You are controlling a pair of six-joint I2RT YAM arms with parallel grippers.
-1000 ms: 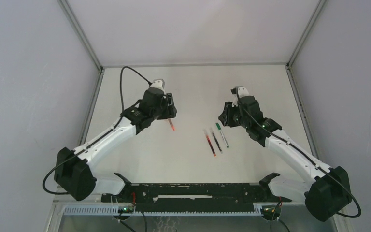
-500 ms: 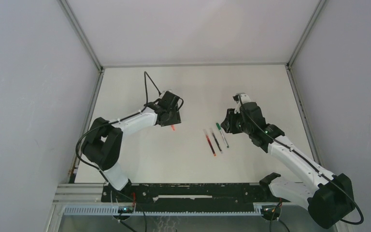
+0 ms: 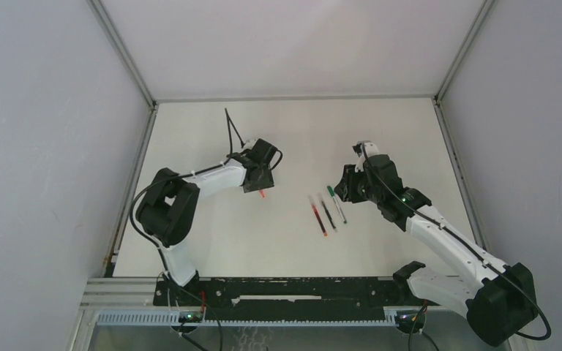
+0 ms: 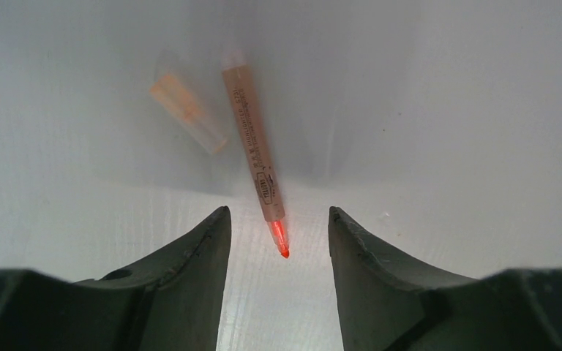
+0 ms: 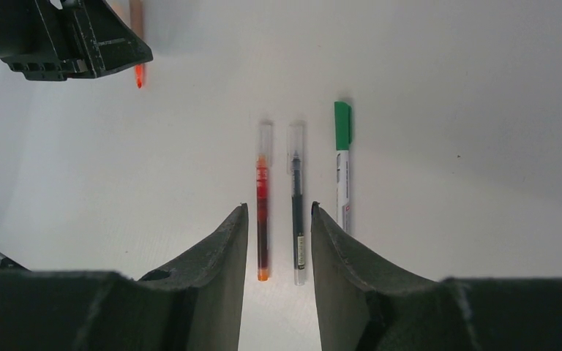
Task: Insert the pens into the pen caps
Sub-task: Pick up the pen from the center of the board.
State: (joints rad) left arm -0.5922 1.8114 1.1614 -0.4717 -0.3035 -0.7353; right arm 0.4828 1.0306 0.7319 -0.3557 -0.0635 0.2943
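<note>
A red-tipped pen with a pale orange barrel lies uncapped on the white table, and a translucent orange pen cap lies loose just left of it. My left gripper hovers open over the pen's tip, holding nothing. In the top view only that pen's red tip pokes out from under the left gripper. Further right three pens lie side by side: red, black and green-capped. My right gripper stands open above the red and black ones, empty.
The three-pen row lies mid-table between the two arms. Grey enclosure walls border the table on both sides and at the back. The left arm's elbow is folded back near the left edge.
The left arm folded its elbow back and brought its gripper down over the red-tipped pen, jaws slightly narrower. The right gripper shifted a little toward the pen row.
</note>
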